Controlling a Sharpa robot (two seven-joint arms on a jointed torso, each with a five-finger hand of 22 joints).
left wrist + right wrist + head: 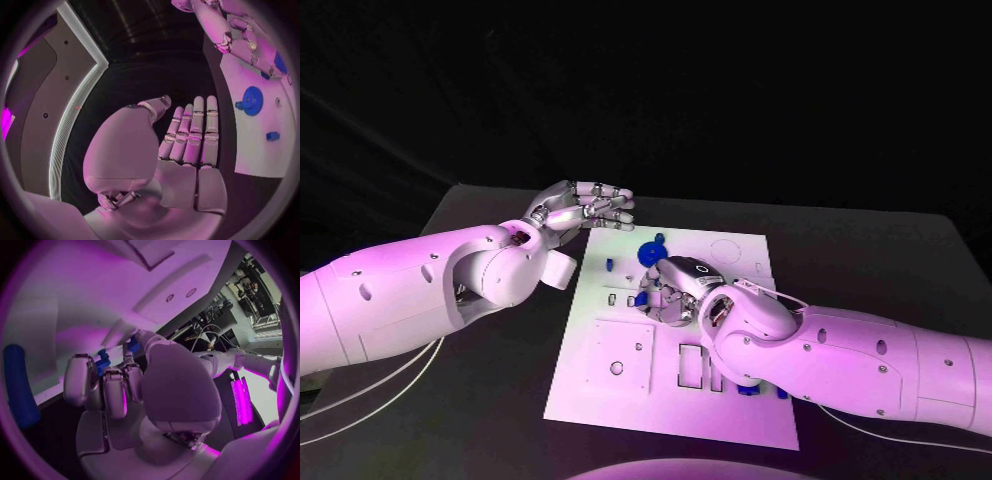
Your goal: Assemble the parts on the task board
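Observation:
The white task board [625, 390] lies in the middle of the table. A blue gear [651, 252] sits near its far edge, also seen in the left wrist view as the blue gear [252, 100] with a small blue piece [272, 135] close by. My right hand [678, 290] is over the board's middle, fingers curled. In the right wrist view its fingertips [81, 377] show beside a small blue part [102, 362]. My left hand [581, 210] hovers over the board's far left corner, fingers straight and apart from the thumb, holding nothing.
Small blue pieces [607, 266] lie on the board left of my right hand. More blue parts [720, 376] stand in slots near the board's front, partly under my right forearm. A long blue piece [19, 385] shows beside the right hand. Bare grey table [473, 400] lies left of the board.

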